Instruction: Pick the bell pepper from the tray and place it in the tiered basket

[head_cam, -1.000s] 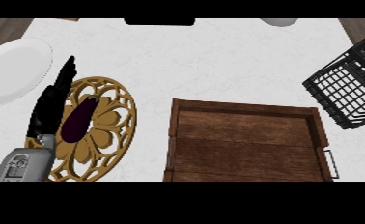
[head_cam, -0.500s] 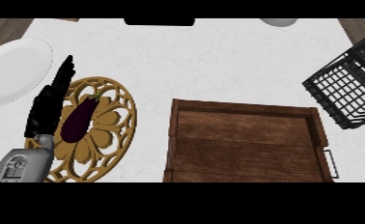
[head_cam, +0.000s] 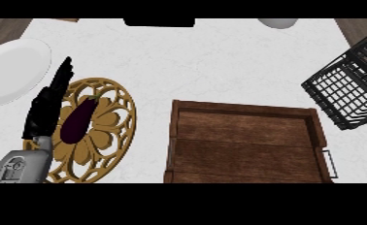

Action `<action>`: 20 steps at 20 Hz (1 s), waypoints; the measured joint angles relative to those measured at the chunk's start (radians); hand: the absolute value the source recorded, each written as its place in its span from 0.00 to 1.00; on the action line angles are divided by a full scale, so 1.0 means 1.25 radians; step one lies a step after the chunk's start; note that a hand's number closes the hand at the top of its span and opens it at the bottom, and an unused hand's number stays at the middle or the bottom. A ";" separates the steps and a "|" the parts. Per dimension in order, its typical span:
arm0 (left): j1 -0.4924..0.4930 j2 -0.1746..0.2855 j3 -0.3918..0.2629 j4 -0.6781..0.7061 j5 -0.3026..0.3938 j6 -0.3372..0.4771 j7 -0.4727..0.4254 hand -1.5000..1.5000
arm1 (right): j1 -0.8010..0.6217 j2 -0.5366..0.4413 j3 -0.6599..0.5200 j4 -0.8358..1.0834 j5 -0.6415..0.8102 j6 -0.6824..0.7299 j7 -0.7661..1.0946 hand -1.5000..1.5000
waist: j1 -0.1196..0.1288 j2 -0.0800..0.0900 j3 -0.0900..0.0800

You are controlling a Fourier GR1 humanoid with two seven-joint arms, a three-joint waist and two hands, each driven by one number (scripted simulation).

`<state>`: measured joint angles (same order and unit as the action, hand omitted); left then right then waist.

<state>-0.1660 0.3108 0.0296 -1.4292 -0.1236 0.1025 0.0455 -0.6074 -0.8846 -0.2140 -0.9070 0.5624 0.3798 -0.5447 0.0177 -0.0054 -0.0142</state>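
Left hand (head_cam: 44,110) with straight fingers (beside eggplant (head_cam: 77,120)), wooden tray (head_cam: 243,144), wire basket (head_cam: 344,90)

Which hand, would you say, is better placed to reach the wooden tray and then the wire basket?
Probably the right: the tray sits right of centre and the basket at the right edge, while the left hand lies open far left. The right hand is out of view.

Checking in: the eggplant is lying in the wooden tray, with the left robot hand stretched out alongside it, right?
Not quite. The eggplant lies on the gold openwork trivet, not in the wooden tray, which sits to the trivet's right. The head view shows this. The left robot hand is indeed stretched out alongside it.
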 measured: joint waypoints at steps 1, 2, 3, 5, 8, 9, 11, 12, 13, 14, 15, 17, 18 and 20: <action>-0.001 -0.001 0.001 -0.001 0.002 -0.003 0.003 0.50 | -0.006 0.003 -0.004 0.014 -0.004 0.003 -0.007 0.00 | 0.000 -0.001 -0.001; -0.001 0.001 0.002 -0.006 0.004 -0.007 0.007 0.50 | -0.010 0.008 -0.014 0.027 -0.014 0.005 -0.014 0.00 | 0.000 -0.002 -0.003; -0.006 0.001 0.004 -0.002 0.003 -0.007 0.008 0.50 | -0.019 0.013 -0.023 0.040 -0.024 0.011 -0.014 0.00 | 0.000 -0.002 -0.002; -0.003 -0.003 0.001 -0.009 -0.006 0.002 0.011 0.50 | -0.026 0.015 -0.046 0.065 -0.050 0.027 -0.028 0.00 | -0.001 -0.003 -0.002; 0.002 -0.010 0.002 -0.003 -0.011 0.006 0.003 0.50 | -0.034 0.019 -0.084 0.089 -0.090 0.045 -0.031 0.00 | -0.005 -0.001 0.001; -0.001 -0.006 0.007 0.000 -0.008 0.002 0.003 0.50 | -0.043 0.014 -0.100 0.104 -0.104 0.054 -0.029 0.00 | -0.005 0.001 0.004; -0.012 -0.007 0.009 -0.001 -0.007 -0.001 0.012 0.50 | -0.062 0.007 -0.124 0.132 -0.124 0.059 -0.025 0.00 | -0.005 0.003 0.007; -0.016 -0.009 0.009 0.007 -0.009 -0.001 0.008 0.50 | -0.070 -0.001 -0.137 0.145 -0.134 0.063 -0.027 0.00 | -0.005 0.004 0.007; -0.009 -0.010 0.007 0.000 -0.011 -0.001 0.010 0.50 | -0.083 -0.018 -0.150 0.156 -0.142 0.072 -0.013 0.00 | -0.004 0.004 0.008; 0.001 -0.010 0.008 0.002 -0.011 -0.004 0.000 0.50 | -0.095 -0.032 -0.162 0.172 -0.147 0.074 0.000 0.00 | -0.004 0.005 0.009; -0.006 -0.011 0.007 -0.001 -0.012 -0.004 0.007 0.50 | -0.105 -0.049 -0.173 0.193 -0.152 0.082 0.012 0.00 | -0.003 0.005 0.009; 0.002 -0.011 0.009 -0.011 -0.009 -0.010 0.006 0.50 | -0.123 -0.089 -0.189 0.240 -0.157 0.106 0.031 0.00 | 0.000 0.007 0.010; 0.004 -0.012 0.010 -0.004 -0.007 -0.012 -0.004 0.50 | -0.130 -0.110 -0.196 0.266 -0.160 0.120 0.035 0.00 | 0.001 0.008 0.011; -0.002 -0.010 0.010 -0.009 -0.007 -0.016 0.009 0.50 | -0.137 -0.148 -0.209 0.320 -0.163 0.151 0.044 0.00 | 0.003 0.010 0.012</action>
<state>-0.1690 0.2977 0.0421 -1.4409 -0.1326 0.0829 0.0569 -0.7786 -1.0699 -0.4748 -0.5072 0.3583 0.5681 -0.4902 0.0216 0.0070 0.0003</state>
